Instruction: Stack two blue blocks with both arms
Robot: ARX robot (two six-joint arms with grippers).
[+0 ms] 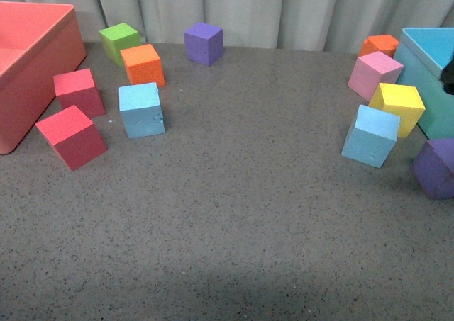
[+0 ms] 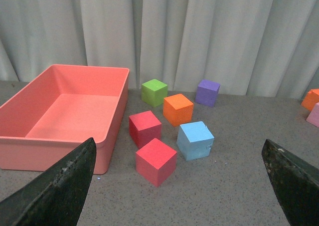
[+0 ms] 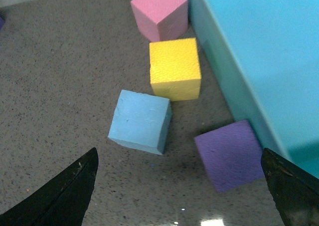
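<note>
One blue block [image 1: 141,109] with small nicks sits left of centre on the grey table, among red and orange cubes; the left wrist view shows it [image 2: 195,140] ahead of my open left gripper [image 2: 182,186], well beyond the fingertips. The other blue block [image 1: 370,135] rests on the right, tilted against a yellow cube [image 1: 401,107]. My open right gripper [image 3: 182,186] hovers off to its right, with the block still well beyond the fingertips. Neither gripper holds anything. Only a dark bit of the right arm [image 1: 448,76] shows at the front view's right edge.
A large pink bin [image 1: 32,66] stands at the far left and a light blue bin [image 1: 433,73] at the far right. Two red cubes [image 1: 71,137], an orange cube [image 1: 142,64], a green cube [image 1: 119,41] and purple cubes [image 1: 203,43] [image 1: 435,167] lie around; a pink cube [image 1: 374,74] sits by the blue bin.
</note>
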